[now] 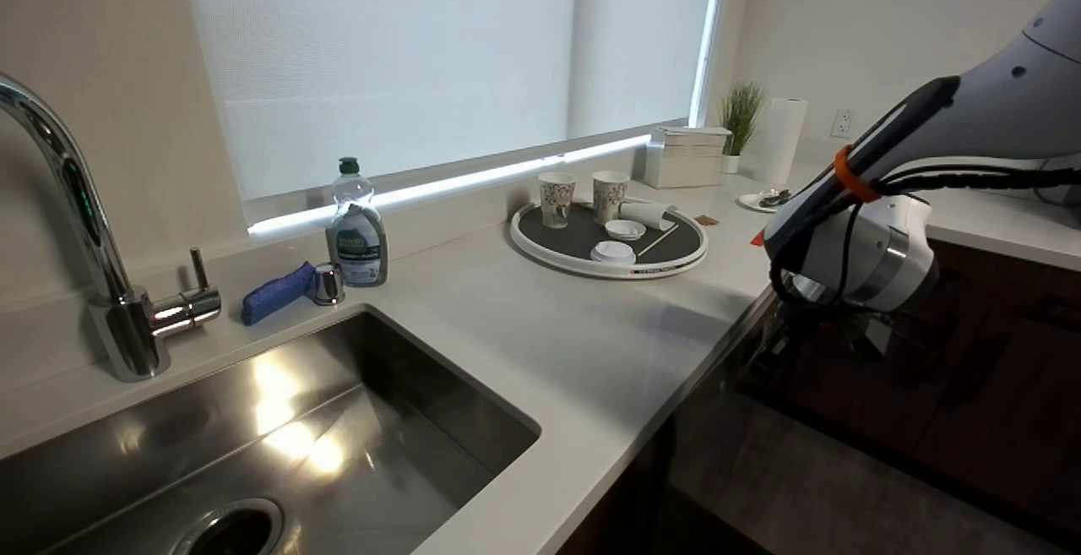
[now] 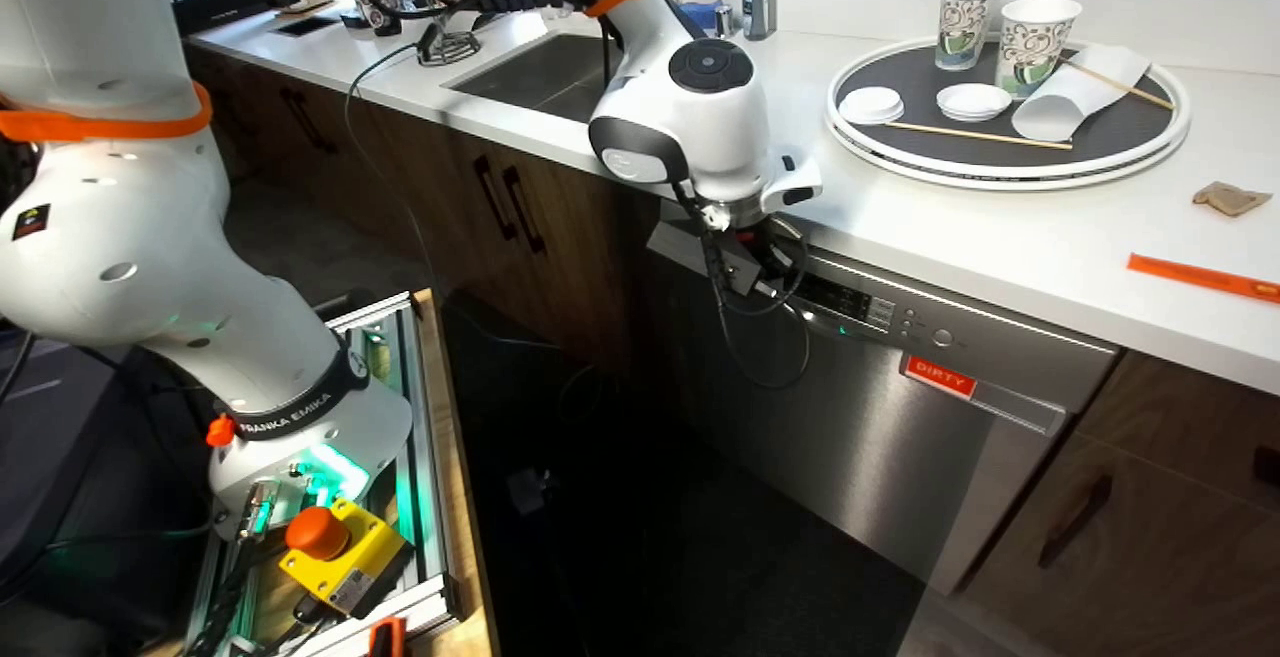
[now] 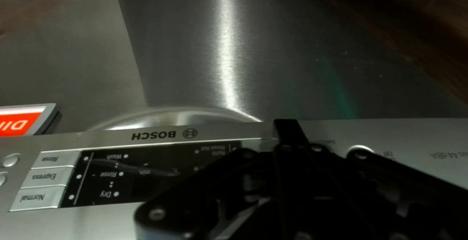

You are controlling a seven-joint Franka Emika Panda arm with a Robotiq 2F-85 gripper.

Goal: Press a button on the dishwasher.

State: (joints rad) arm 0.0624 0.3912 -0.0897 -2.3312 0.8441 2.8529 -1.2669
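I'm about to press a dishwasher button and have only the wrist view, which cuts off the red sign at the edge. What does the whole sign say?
Observer: In an exterior view, the red sign on the dishwasher reads DIRTY.
Operator: Thanks. In case I lift afterwards, is anything on the countertop?
Observer: Yes, both exterior views show a round tray there, holding two patterned cups.

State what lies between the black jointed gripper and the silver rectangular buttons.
In the wrist view, the black rectangular display panel, partly hidden by the gripper.
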